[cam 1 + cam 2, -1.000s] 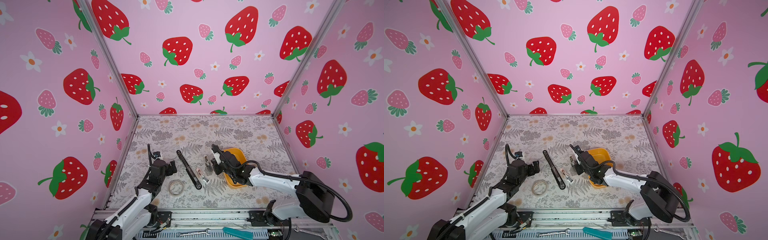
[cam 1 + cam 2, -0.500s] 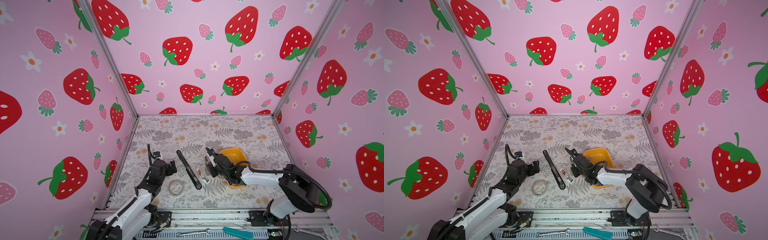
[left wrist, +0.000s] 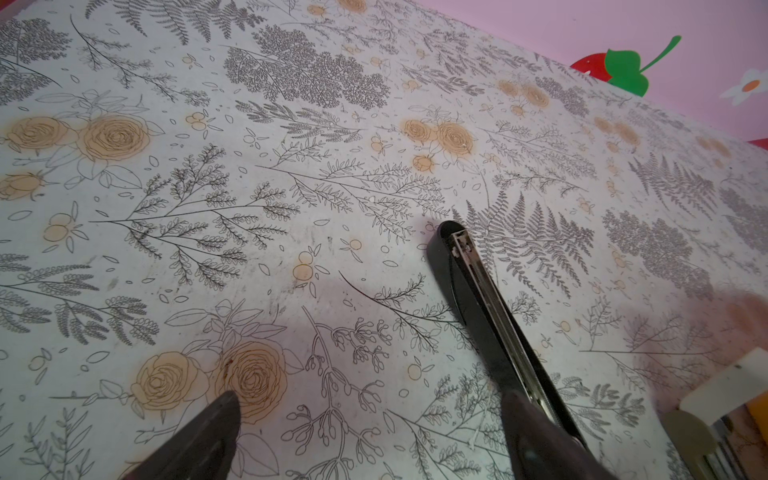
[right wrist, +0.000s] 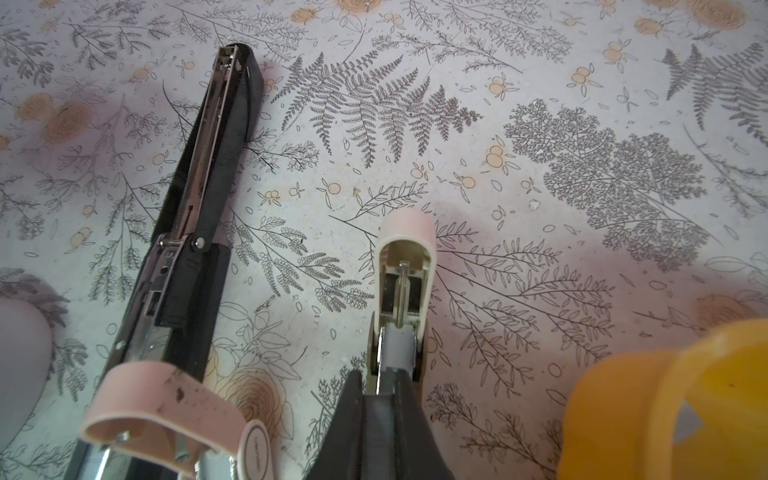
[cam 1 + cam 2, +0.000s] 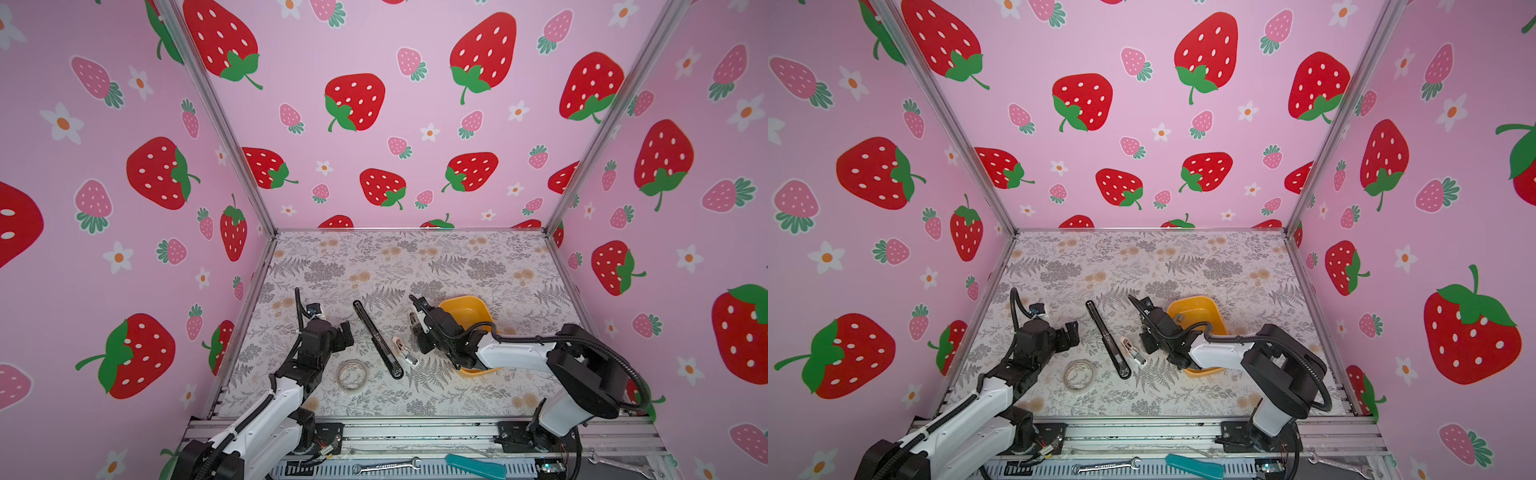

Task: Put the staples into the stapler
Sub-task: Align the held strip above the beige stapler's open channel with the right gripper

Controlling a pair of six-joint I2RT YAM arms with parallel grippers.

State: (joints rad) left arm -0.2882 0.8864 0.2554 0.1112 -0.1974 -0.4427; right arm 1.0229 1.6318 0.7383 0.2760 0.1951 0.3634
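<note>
In both top views I'm looking down on the floral table (image 5: 415,266). The long black stapler (image 5: 378,340) is lying opened flat near the middle, running from 11 o'clock to 5 o'clock. The right gripper (image 5: 417,328) is sitting at its 3 o'clock over a small cream stapler (image 5: 412,322), with the yellow bin (image 5: 461,298) crowding the wrist from behind. The left gripper (image 5: 347,332) is waiting at the black stapler's 9 o'clock, spread wide and empty, with the tape roll (image 5: 352,374) at its 6 o'clock. In a top view I'm spotting a grey scrap (image 5: 1179,318) in the bin, possibly a spare strip. The open room is lying toward 12 o'clock, and the 6 o'clock edge is close.

On the left wrist view, the fingers (image 3: 199,440) are standing well apart with only table between them. The black stapler is running just beside one of them.

On the right wrist view, the fingers (image 4: 353,415) are clenched on a flat grey strip. I'm reading it as the staples (image 4: 398,349), and it is pointing into the cream stapler's channel.

I'm worrying about tilt here, because a skewed strip could be jamming on the spring rod (image 4: 401,286) or snapping. Nothing is bracing that light stapler, so a push could be skidding it away. The small pink stapler (image 4: 166,399) and the bin are leaving little room on either side.
</note>
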